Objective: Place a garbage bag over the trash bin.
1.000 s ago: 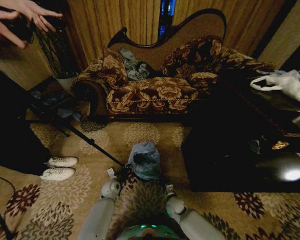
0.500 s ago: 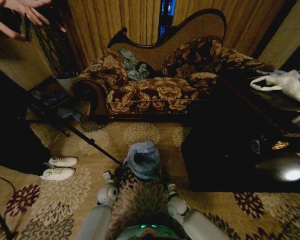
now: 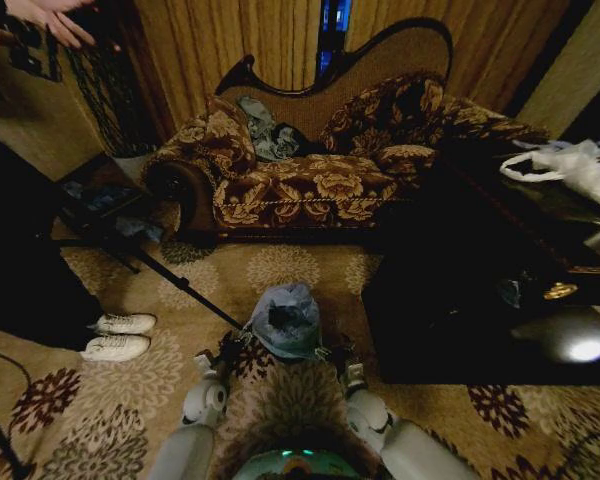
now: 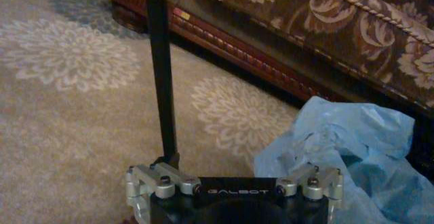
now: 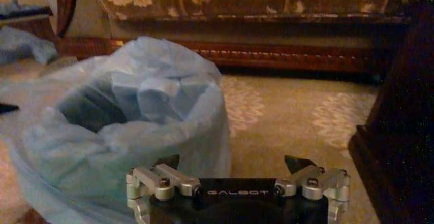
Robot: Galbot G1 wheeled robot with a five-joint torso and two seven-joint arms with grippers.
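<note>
Garbage bag [image 3: 286, 320] sits on the patterned carpet [image 3: 130, 400] just in front of the robot, between the two arms, with the sofa [image 3: 300, 180] well beyond it. It is draped over an upright form, presumably the trash bin; no black wall can be made out through the film.

Left pincer [image 4: 234, 176]: jaws spread wide, nothing between them, the bag's crumpled edge just beside it. A black tripod leg [image 4: 161, 71] runs across the carpet close to this pincer.

Right pincer [image 5: 233, 164]: jaws also spread wide, empty, close up against the bag's near side.

Step in hand, as judged: settling the bag's mouth over the rim. To do it well, each pincer should take the film at opposite sides, draw it outward and down evenly, and keep the pull light, since film this thin will tear or slip. The left arm needs to stay off the tripod leg.

Look of the bag: pale blue, translucent, heavily wrinkled. The top is puckered around a dark central opening; folds bunch inward in the right wrist view, so the mouth appears only loosely open. Sides hang slack and wider than the form beneath.
</note>
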